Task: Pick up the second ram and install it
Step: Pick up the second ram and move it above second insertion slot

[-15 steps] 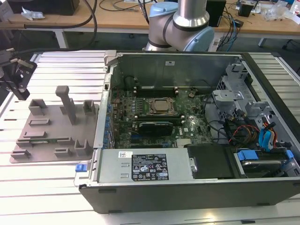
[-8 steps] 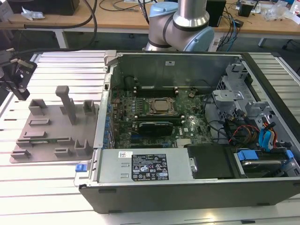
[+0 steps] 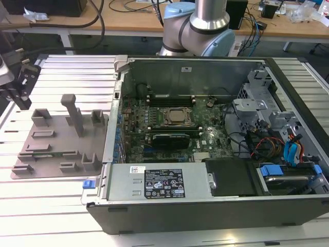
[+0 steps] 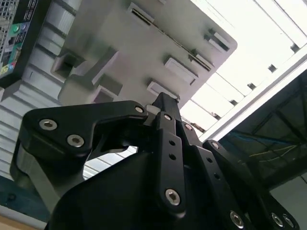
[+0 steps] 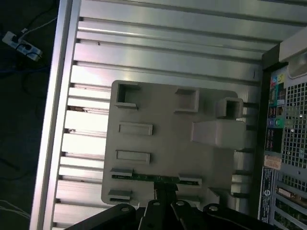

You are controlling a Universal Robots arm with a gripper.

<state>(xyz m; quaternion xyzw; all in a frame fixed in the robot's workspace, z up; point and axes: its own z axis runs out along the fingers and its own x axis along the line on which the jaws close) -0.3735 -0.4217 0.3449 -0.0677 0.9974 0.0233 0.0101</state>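
One green ram stick point(image 5: 153, 178) lay on edge in a slot of the grey tray point(image 5: 163, 110), its length crosswise to the gripper point(image 5: 161, 190) hovering above, whose empty fingers point(image 5: 165, 199) were pinched together, pointing near its middle.

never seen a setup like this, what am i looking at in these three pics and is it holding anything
This is a robot arm standing behind a slatted metal table. The exterior view comes from a camera off the arm that looks over the whole table. Both wrist views come from cameras riding on the arm, so they look past its gripper.

On the table stand an open computer case and, on the exterior view's left, a grey tray. A thin green ram stick lies in a slot of that tray.

The gripper hangs over the tray, well above the ram stick. Its jaws look shut and hold nothing.
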